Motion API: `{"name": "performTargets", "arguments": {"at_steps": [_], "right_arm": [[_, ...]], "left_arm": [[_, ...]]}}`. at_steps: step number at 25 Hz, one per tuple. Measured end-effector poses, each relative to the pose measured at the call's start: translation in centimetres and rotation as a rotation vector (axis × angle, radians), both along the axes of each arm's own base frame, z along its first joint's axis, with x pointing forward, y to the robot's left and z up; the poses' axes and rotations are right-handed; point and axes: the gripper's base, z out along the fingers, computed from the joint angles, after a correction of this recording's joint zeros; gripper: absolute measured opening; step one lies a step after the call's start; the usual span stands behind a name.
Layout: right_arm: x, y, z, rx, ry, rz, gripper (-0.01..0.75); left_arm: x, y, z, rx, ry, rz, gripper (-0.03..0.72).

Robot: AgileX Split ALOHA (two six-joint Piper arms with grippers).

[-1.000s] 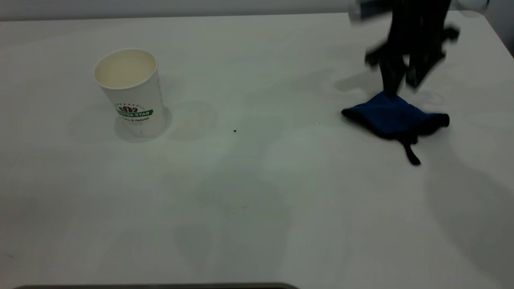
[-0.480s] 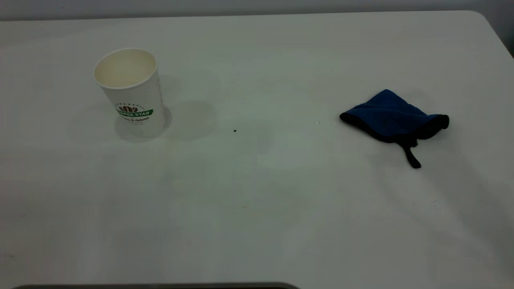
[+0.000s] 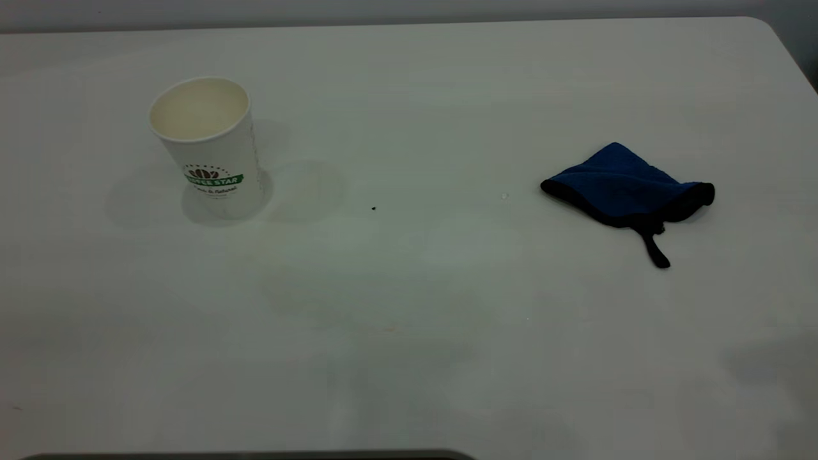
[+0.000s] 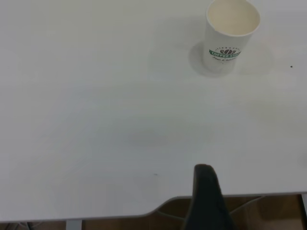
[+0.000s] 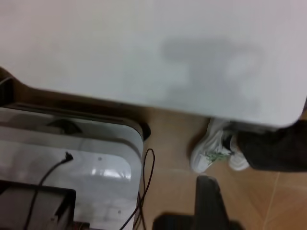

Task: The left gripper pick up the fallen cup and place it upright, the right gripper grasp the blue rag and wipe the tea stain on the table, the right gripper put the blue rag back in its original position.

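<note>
White paper cup (image 3: 208, 145), upright, mouth open, toward the counter's (image 3: 409, 358) far left; green band reads "STAR" in part, script below illegible. Blue rag (image 3: 626, 188), crumpled, black edging, loop tail trailing toward the near edge, lies toward the far right corner, well apart from the cup. Small dark speck (image 3: 374, 207) between them. Tea stain: none discernible. Left gripper (image 4: 206, 201) and right gripper (image 5: 208, 203): one finger each visible off the counter's edge; whether spread or closed cannot be told. Beyond the edge: a person's white shoes (image 5: 218, 151), cables (image 5: 144, 187).

You had one cup (image 3: 208, 145), one blue rag (image 3: 625, 185) and one table (image 3: 409, 332) — plus a single black speck (image 3: 374, 207) and one person's two shoes (image 5: 218, 151).
</note>
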Motion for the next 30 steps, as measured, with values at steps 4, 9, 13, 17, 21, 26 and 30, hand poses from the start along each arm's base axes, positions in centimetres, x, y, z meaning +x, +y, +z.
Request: {"name": "performTargets", "arguments": {"at_steps": [4,9,13,17,21,26,30], "right_arm": [[-4.4,-1.1,-2.0,0.008,-0.052,-0.037,0.532],[-7.6,-2.1,-2.6,-0.014,-0.241,-0.059,0.532],[-8.5,-2.2,-2.9,0.006,-0.355,-0.084,0.532],[-9.2,-2.3,-2.7,0.017,-0.412,-0.093,0.532],[-10.1,-2.5,-2.4,0.020,-0.483,-0.124,0.532],[-12.1,-2.7,-2.0,0.038,-0.623,-0.131,0.531],[-13.7,-2.8,-1.9,0.052,-0.729,-0.133,0.531]], "left_arm": [[0.0,0.0,0.0,0.000,0.000,0.000,0.565],[0.0,0.0,0.0,0.000,0.000,0.000,0.565],[0.0,0.0,0.0,0.000,0.000,0.000,0.565],[0.0,0.0,0.0,-0.001,0.000,0.001,0.565],[0.0,0.0,0.0,-0.001,0.000,0.001,0.565],[0.0,0.0,0.0,-0.001,0.000,0.001,0.565],[0.0,0.0,0.0,-0.001,0.000,0.001,0.565]]}}
